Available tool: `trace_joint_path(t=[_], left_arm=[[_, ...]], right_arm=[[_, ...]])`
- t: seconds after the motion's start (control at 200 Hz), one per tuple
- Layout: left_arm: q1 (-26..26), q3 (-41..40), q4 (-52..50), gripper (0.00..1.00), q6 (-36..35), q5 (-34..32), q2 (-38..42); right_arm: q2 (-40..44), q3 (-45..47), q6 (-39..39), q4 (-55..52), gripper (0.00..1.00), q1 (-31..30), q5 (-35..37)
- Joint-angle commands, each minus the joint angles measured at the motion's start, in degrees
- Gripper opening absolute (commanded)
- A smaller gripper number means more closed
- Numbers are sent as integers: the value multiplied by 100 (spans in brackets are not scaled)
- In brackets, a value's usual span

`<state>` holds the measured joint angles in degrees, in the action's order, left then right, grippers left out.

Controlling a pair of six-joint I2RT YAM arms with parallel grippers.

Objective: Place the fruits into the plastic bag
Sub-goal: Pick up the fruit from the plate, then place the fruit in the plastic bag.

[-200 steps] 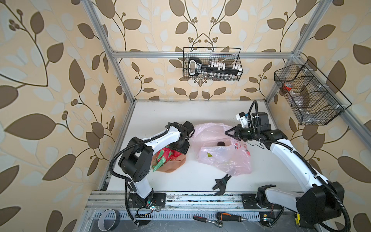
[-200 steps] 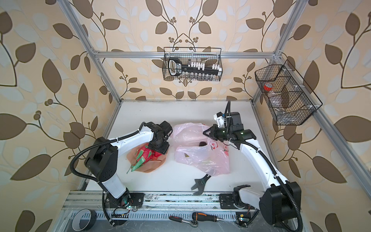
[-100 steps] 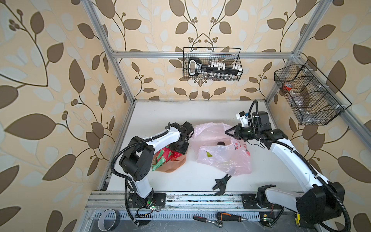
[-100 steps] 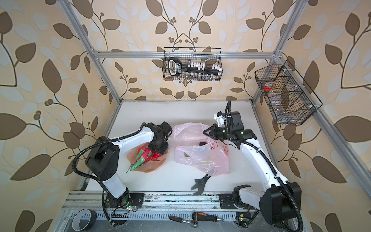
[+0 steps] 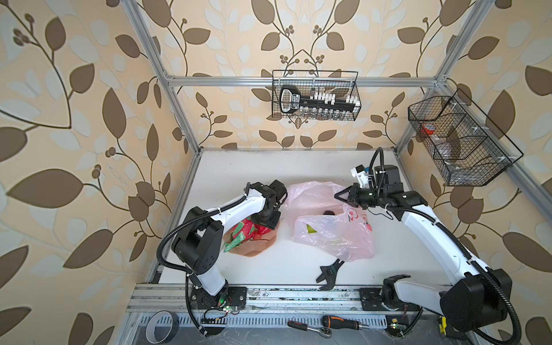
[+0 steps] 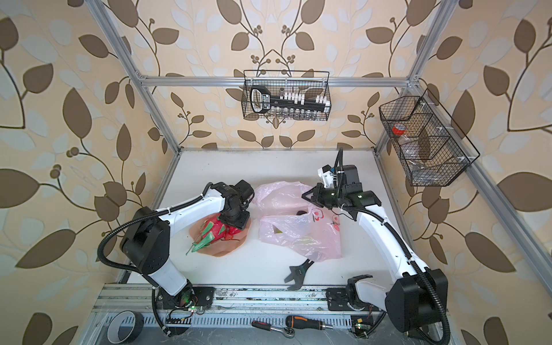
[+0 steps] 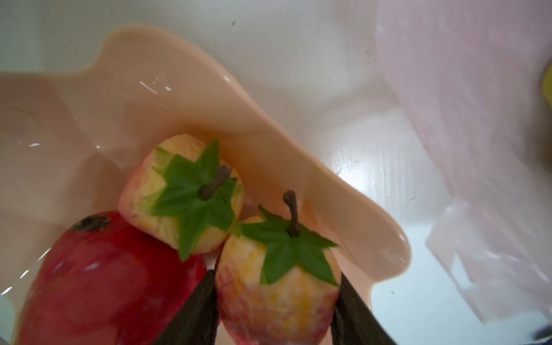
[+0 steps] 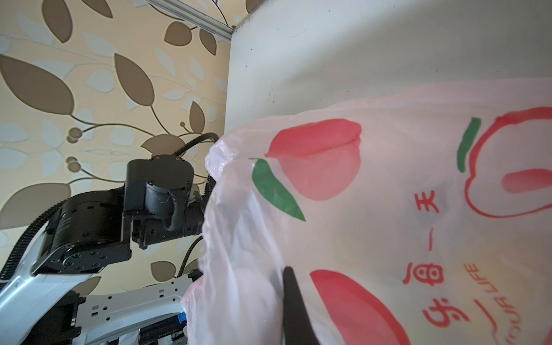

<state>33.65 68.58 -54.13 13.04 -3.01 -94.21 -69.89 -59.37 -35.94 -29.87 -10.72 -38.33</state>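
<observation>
step in hand: taking a strawberry off the plate for the bag; the pick looks made or all but made, and the lift is not yet begun.
left gripper [image 7: 275, 277]: points down into the plate with its jaws roughly half apart, set against both flanks of the nearer strawberry [image 7: 277, 295]. It seems gripped, though blur at the contact makes the firmness hard to judge.
right gripper [image 5: 340, 196]: closed on the far edge of the plastic bag [image 5: 331, 236], holding the mouth up off the counter [image 5: 268, 173].
next move: rise clear of the plate's raised rim, cross the short gap to the bag's mouth, and let go only once over the opening. The second strawberry [image 7: 179, 191] touches the held one and may get dragged along.
plate [image 7: 185, 89]: peach, glossy hard plastic with a wavy faceted rim; it lies just beside the bag on the left arm's side.
other fruits on the plate: a smooth red fruit [image 7: 98, 277] with a shiny skin, and a dragon fruit [image 5: 242, 230] with pointed green scales.
strawberries: mottled pale yellow-pink skin, matte and ridged; each has a flat green star-shaped cap and a thin brown stem.
fruits in the bag: a dark round fruit [image 5: 329, 212] at the mouth, and a yellow fruit [image 5: 309, 229] showing through the film.
bag material: thin, crinkly, translucent pale pink with a red and green print; it is limp and would likely slump shut if released.
</observation>
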Motion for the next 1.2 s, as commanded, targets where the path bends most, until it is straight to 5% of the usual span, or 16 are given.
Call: trace_joint_path(t=[0.0,0.52,0.98,1.194], left_arm=[[-43,267,-305,43,158,78,372],[-56,227,-43,40,865,1187,1397],[-60,-245,1295,37,2175,2572,1924],[-60,-414,1669,37,2508,2721,1968]], right_arm=[[-67,-249,72,-36,0,19,36],[-112,-327,72,-44,0,23,52],[-101,-398,165,-136,0,25,110],[-113,-408,164,-127,0,18,78]])
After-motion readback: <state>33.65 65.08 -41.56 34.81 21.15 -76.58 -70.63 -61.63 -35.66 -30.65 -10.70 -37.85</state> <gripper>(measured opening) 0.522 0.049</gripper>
